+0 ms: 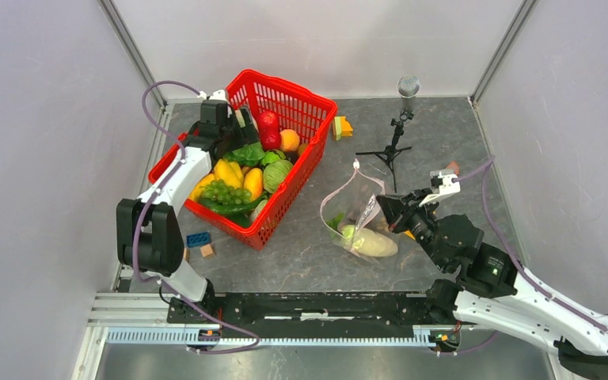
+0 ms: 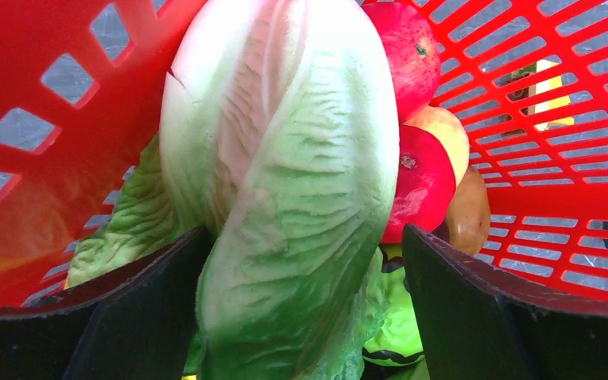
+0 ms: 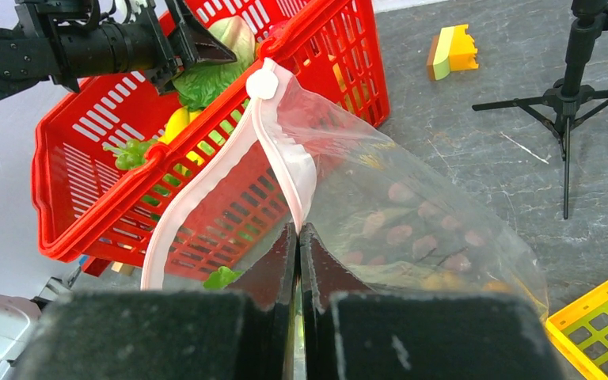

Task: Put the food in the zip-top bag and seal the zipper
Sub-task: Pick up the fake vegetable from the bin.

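The red mesh basket [image 1: 285, 85] at the back left holds the food: red fruit [image 1: 267, 120], bananas, a cucumber, grapes and lettuce [image 1: 247, 153]. My left gripper [image 1: 241, 127] is down inside it, jaws open around a pale green lettuce [image 2: 285, 158]; the left finger touches the lettuce and the right finger stands apart from it. My right gripper [image 1: 386, 207] is shut on the pink zipper [image 3: 206, 170] of the clear zip-top bag [image 1: 356, 202] and holds its mouth up and open towards the basket. A cream-white vegetable [image 1: 374, 242] and some green lie inside the bag.
A microphone on a black tripod [image 1: 396, 142] stands behind the bag. A yellow-orange block [image 1: 342, 127] lies by the basket's far corner. A blue block [image 1: 199, 238] and a wooden block [image 1: 207, 251] lie in front of the basket. A yellow crate [image 3: 602, 324] is at my right.
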Controlling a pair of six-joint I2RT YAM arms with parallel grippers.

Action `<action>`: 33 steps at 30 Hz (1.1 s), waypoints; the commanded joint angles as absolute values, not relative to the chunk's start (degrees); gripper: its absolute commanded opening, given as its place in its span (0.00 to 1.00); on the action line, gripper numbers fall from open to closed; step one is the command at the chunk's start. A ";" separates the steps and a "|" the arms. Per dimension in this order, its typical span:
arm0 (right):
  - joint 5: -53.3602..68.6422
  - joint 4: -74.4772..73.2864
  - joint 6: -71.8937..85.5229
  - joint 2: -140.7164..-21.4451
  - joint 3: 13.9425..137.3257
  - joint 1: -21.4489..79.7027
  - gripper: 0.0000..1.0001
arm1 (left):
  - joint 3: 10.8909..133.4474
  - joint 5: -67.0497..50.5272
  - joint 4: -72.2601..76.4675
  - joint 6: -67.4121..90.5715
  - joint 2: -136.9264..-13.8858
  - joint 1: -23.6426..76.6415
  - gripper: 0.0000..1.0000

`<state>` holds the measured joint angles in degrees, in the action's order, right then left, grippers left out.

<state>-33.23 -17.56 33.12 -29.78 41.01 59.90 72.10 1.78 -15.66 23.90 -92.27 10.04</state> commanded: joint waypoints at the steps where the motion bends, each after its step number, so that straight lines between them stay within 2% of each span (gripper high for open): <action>1: -32.39 -15.49 31.98 -30.82 42.44 59.85 0.05 | 73.63 1.60 -17.99 19.79 -93.37 10.09 0.90; 6: -31.81 -15.17 31.73 -30.87 42.54 59.85 0.05 | 72.77 3.77 -19.07 18.68 -92.84 10.11 0.68; 10: -31.72 -15.30 31.63 -30.59 42.65 59.86 0.05 | 72.69 6.39 -20.63 18.02 -93.74 10.11 0.69; 12: -31.74 -15.34 31.59 -30.22 42.46 59.88 0.05 | 72.67 7.17 -21.06 17.63 -94.24 10.11 0.79; 14: -32.11 -15.35 31.72 -29.84 42.11 59.86 0.05 | 73.26 6.98 -21.78 17.15 -95.08 10.11 0.79; 15: -32.32 -15.25 31.73 -29.65 41.95 59.90 0.05 | 73.55 6.30 -22.12 16.93 -95.46 10.11 0.74; 19: -32.49 -15.21 31.69 -29.36 41.59 59.86 0.05 | 73.85 3.25 -22.10 16.72 -95.21 10.61 0.37; 22: -32.37 -15.17 31.88 -29.20 41.10 59.85 0.05 | 73.77 0.93 -21.44 17.20 -92.85 10.70 0.16; 28: -31.81 -14.27 31.84 -29.01 40.45 59.87 0.05 | 73.56 -3.06 -20.90 17.34 -85.40 10.65 0.02; 33: -31.68 -13.84 31.79 -28.65 39.91 59.86 0.05 | 74.36 -5.27 -22.06 16.69 -79.99 10.61 0.02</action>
<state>-31.92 -16.51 32.67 -29.30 40.27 59.90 72.99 -1.10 -21.74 18.48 -86.11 10.31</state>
